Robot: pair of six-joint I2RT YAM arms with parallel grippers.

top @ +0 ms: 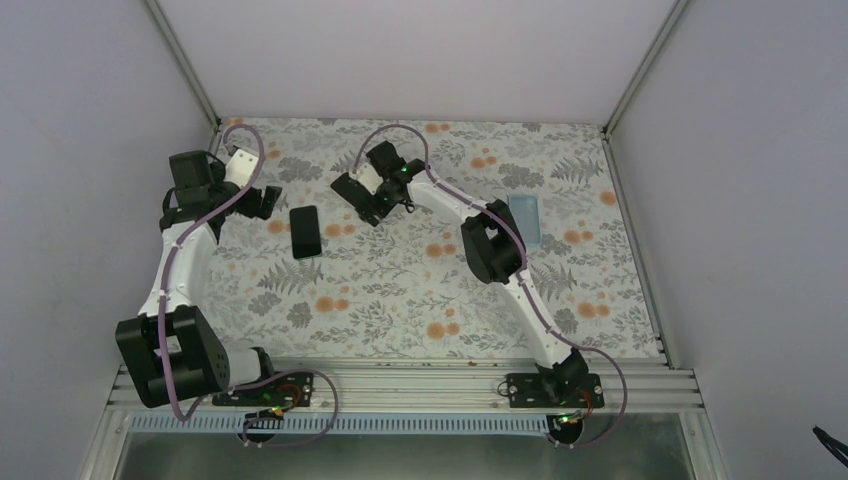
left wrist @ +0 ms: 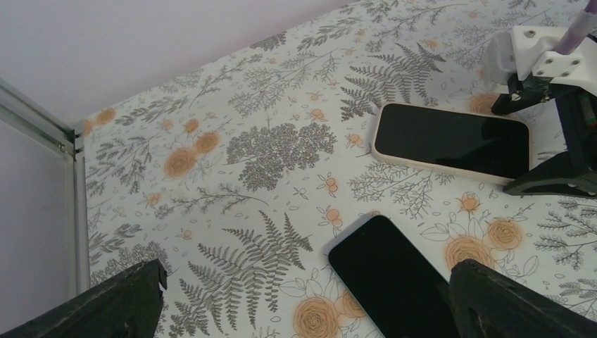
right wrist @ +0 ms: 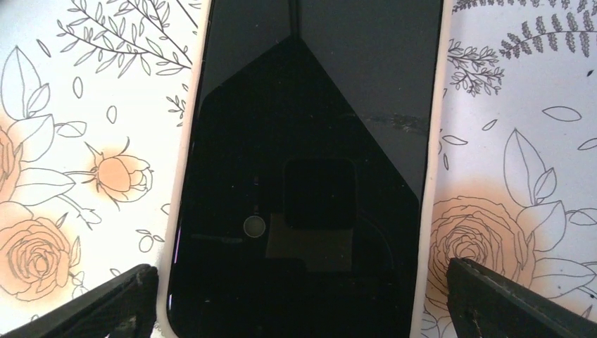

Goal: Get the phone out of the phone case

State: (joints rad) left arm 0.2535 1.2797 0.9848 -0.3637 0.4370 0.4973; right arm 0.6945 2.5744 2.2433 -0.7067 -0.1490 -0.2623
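Floral-printed bench [top: 400,290] carries the cream-cased phone [right wrist: 303,141] flat, screen up, directly under the right claw [right wrist: 301,289], whose jaws stand wide on either side of it; the left claw [left wrist: 306,289], also spread wide, hovers nearby.

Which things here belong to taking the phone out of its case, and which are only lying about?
Job: cased phone, its cream case, open right gripper above it.
Lying about: bare black phone, pale blue flat item, perhaps a case.
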